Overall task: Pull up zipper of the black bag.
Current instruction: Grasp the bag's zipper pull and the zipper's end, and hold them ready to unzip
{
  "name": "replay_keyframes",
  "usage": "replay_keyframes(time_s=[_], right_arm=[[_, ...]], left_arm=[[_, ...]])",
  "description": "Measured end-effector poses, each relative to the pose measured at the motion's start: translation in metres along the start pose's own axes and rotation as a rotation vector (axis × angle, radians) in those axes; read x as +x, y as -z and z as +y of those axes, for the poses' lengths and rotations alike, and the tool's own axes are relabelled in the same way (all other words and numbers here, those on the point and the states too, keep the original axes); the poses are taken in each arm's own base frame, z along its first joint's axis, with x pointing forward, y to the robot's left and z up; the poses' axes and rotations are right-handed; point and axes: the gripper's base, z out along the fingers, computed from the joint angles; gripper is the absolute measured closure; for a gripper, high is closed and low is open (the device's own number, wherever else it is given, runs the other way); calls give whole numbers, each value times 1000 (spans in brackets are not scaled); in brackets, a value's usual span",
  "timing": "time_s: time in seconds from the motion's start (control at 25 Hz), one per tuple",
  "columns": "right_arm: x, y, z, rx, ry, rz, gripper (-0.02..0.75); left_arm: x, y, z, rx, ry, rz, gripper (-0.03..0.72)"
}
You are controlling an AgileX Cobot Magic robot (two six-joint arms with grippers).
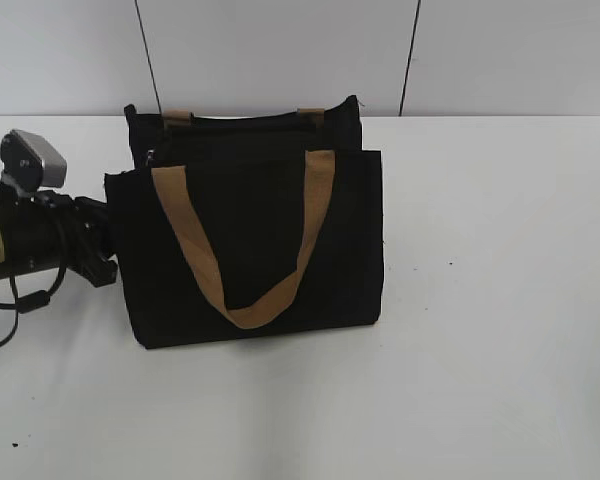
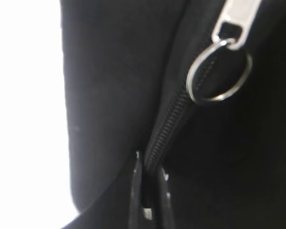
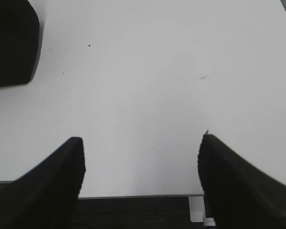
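The black bag [image 1: 250, 230] stands upright mid-table, one tan handle hanging down its front. In the left wrist view the zipper's silver pull tab [image 2: 233, 24] with its ring sits at the upper right on the black zip line. My left gripper [image 2: 150, 167] is below the tab, its thin fingers pinched on the zip line of the bag [image 2: 114, 71]. In the exterior view its fingertips are hidden at the bag's left side. My right gripper [image 3: 140, 143] is open and empty over the white table, out of the exterior view. A corner of the bag [image 3: 12, 43] shows at its far left.
The left arm [image 1: 40, 240] with its wrist camera lies low along the table at the left edge, with a cable looping below it. The white table [image 1: 500, 300] ends at a pale wall behind the bag. The table's front edge [image 3: 133, 195] lies under the right gripper.
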Motion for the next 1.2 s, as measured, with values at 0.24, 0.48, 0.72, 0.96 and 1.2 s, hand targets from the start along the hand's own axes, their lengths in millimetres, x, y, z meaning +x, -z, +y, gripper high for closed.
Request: replay_keyframes(time_s=[0.24,0.48,0.72,0.96,1.2], right_arm=[[0,0,0,0,0,0,173],[0,0,0,-1,0,0,173],[0,0,0,-1,0,0,173],[0,0,2,-24,-12,0,173],[-14,3,8,-91,-52,-96,173]], left_arm=[[-38,19,8,-116,-118,40,655],[-77,40,8,-208,-174,4,656],[-97,54,-1,-190,-112,-17,656],[-114,60,1,-218,-87,-44,656],[-123,59,6,-231,-76,-71,656]])
